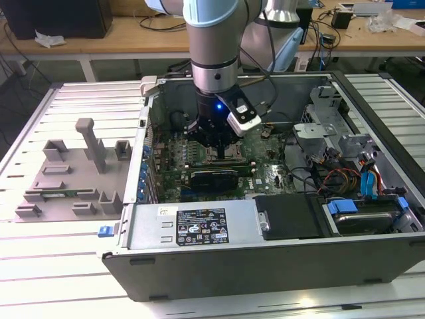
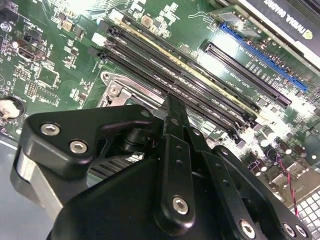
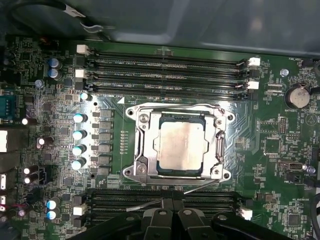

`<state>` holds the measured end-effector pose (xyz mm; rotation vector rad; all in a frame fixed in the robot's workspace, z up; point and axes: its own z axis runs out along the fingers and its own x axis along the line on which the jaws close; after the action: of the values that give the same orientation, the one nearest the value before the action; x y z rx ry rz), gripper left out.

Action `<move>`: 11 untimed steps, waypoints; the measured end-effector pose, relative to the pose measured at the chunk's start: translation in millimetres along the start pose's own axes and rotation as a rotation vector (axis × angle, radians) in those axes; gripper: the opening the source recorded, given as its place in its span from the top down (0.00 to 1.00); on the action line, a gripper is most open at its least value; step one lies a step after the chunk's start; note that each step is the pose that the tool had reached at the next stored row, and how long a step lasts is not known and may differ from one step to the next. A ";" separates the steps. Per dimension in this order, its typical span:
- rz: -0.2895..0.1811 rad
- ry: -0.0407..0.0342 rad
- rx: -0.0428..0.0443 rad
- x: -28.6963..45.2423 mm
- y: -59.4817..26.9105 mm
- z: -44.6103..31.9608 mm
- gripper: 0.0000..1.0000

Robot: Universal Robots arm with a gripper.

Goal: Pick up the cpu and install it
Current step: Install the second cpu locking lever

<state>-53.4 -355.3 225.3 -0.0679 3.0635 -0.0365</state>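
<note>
First wrist view has the cpu (image 3: pixel 181 146) lying flat inside the socket frame (image 3: pixel 140 150), seated for install; the fingers (image 3: pixel 172 207) are closed.

Robotics lab bench
An opened computer case (image 1: pixel 265 246) lies on a slatted aluminium table (image 1: pixel 80 100); behind the arm, a cluttered wooden workbench (image 1: pixel 133 36) with cables.
</note>
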 end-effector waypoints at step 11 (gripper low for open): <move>-0.001 0.0529 -0.0039 1.3 0.2 4.2 0.89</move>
<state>-54.4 -355.3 221.0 -0.0701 3.1165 -0.0329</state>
